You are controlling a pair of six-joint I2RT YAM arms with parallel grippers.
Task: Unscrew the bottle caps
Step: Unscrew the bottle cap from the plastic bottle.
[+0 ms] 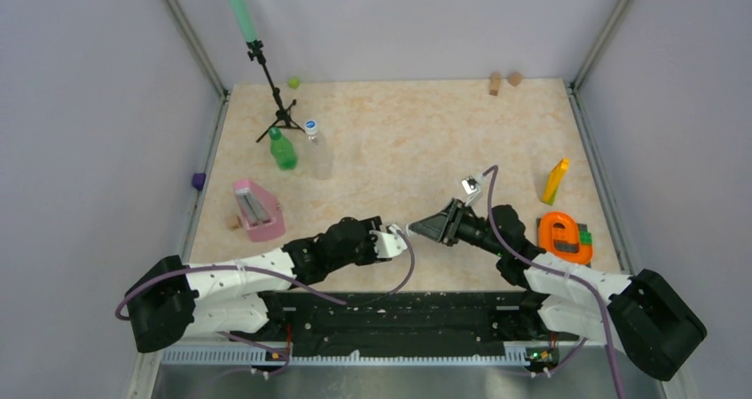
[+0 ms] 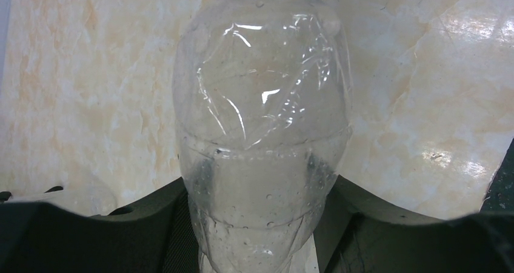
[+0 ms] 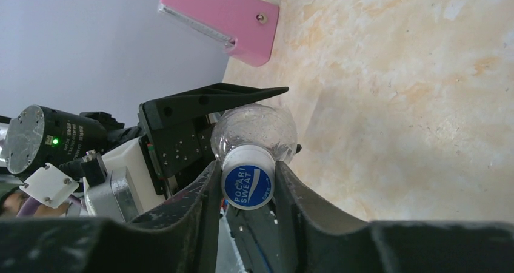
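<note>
A clear bottle lies level above the table, its lower body clamped between my left gripper's black fingers. Its blue cap, printed with white letters, sits squeezed between my right gripper's two fingers. In the top view both grippers meet near the table's front middle, left gripper facing right gripper. At the back left stand a green bottle with a dark green cap and another clear bottle with a blue cap.
A pink block lies behind my left arm. A black tripod stands at the back left, a lime-green lump behind it. On the right are a yellow block and an orange object. Two wooden blocks sit by the back wall.
</note>
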